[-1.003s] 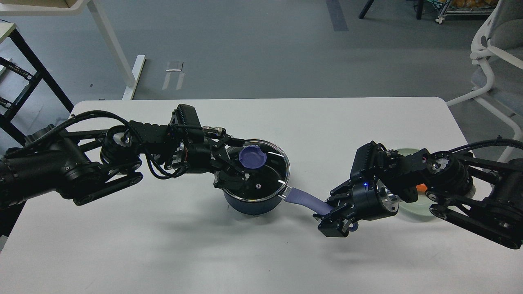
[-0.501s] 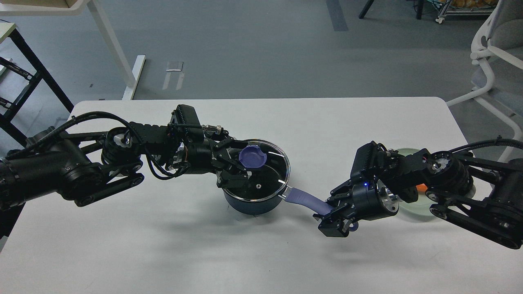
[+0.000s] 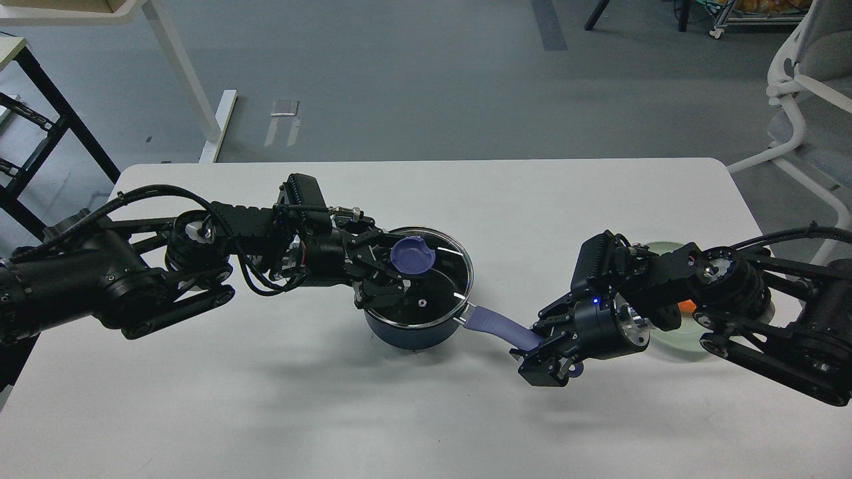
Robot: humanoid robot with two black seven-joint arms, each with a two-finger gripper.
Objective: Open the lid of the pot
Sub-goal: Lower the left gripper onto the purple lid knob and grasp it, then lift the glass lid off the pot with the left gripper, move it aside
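Observation:
The dark-blue pot point(image 3: 409, 334) stands in the middle of the white table point(image 3: 426, 193). The clear glass lid point(image 3: 444, 283) with its steel rim lies on the pot. Its purple knob point(image 3: 413, 255) sits up and left of the lid's centre. My left gripper point(image 3: 393, 261) comes in from the left over the lid. Its two fingers stand apart, above and below the knob's left side. My right gripper point(image 3: 542, 356) is shut on the far end of the lavender handle point(image 3: 492, 326), which points right and toward me.
A pale green plate point(image 3: 669, 349) with something orange point(image 3: 687, 306) lies under my right arm. A white chair point(image 3: 809, 80) stands past the table's right end. A white desk leg point(image 3: 193, 86) and a black frame point(image 3: 53, 113) are at the far left.
The left gripper's fingers have drawn closer together around the knob, and the left arm has shifted slightly down. The right gripper, pot and lid have stayed put.

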